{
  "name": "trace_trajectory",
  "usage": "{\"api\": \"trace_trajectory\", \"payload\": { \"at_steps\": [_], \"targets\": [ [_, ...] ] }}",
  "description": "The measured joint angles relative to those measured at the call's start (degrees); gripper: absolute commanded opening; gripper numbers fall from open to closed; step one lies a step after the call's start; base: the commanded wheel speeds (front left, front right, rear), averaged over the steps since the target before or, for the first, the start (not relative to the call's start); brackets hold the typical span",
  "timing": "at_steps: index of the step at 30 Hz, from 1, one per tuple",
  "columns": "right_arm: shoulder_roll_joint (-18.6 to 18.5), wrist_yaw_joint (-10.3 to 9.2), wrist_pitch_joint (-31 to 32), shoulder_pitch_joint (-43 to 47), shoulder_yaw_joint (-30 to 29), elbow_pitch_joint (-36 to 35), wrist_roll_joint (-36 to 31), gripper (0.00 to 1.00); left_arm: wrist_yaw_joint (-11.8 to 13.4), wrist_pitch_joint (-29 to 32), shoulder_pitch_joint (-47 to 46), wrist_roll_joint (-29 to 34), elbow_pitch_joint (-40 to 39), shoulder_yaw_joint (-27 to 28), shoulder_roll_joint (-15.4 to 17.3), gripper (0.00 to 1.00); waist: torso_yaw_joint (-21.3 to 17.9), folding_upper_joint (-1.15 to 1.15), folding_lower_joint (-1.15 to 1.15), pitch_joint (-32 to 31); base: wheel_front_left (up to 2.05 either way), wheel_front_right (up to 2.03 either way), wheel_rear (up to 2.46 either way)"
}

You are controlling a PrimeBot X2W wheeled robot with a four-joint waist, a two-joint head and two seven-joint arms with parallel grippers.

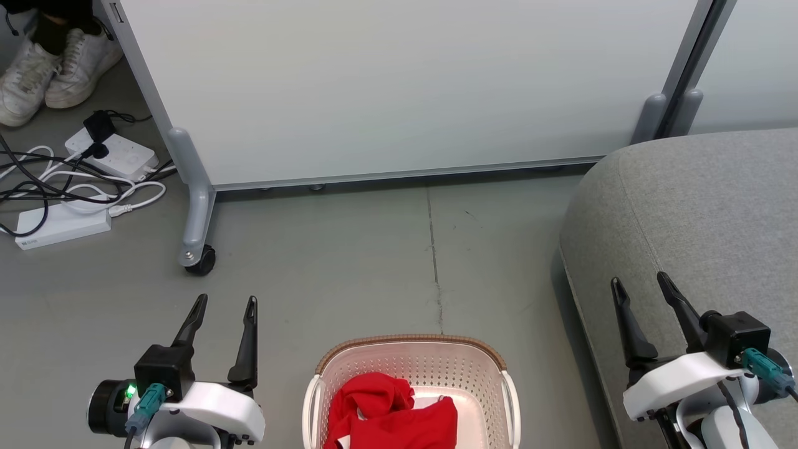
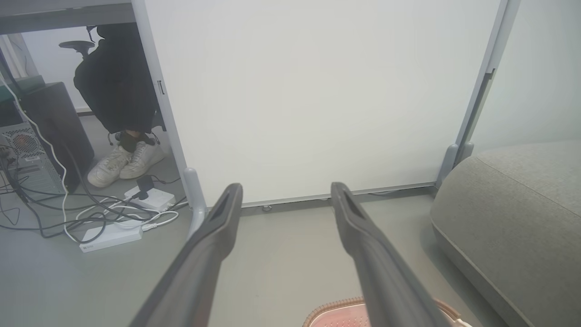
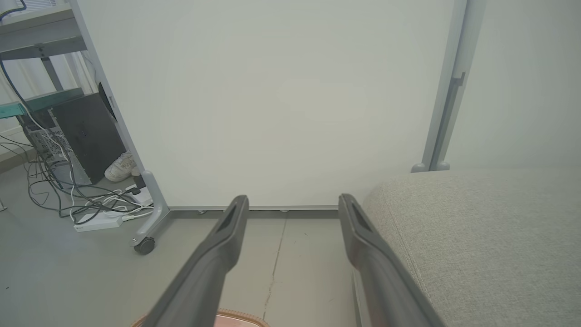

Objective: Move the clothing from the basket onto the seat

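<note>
Grey floor (image 1: 349, 268) runs up to a white wheeled partition (image 1: 399, 87) across the top of the head view. At the bottom centre sits the perforated laundry basket (image 1: 411, 342). The red clothing (image 1: 386, 411) lies crumpled inside it, heaped toward its left half, with bare basket floor showing at the right. The grey sofa (image 1: 698, 199) stands along the right side, near the basket. The left gripper (image 1: 225, 302) at lower left and the right gripper (image 1: 639, 282) at lower right both hang with fingers spread wide, holding nothing, apart from the fabric. That garment looks light, limp and a bit slick, so I'd guess it will sag and trail when lifted. Pinching a raised fold near the top of the heap, deep enough to catch several layers, seems safest, keeping the fingertips out of the basket's holes
</note>
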Motion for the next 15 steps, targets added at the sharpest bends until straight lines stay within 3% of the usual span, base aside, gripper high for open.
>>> {"api": "trace_trajectory", "payload": {
  "at_steps": [15],
  "targets": [
    [0.1,0.00,-0.3,-2.1,0.0,-2.2,-0.2,1.00,-0.6,0.2,-3.1,0.2,-0.1,-2.8,0.0,1.00,-0.7,0.00,0.00,4.2,0.00,0.00,0.00]
  ]
}}
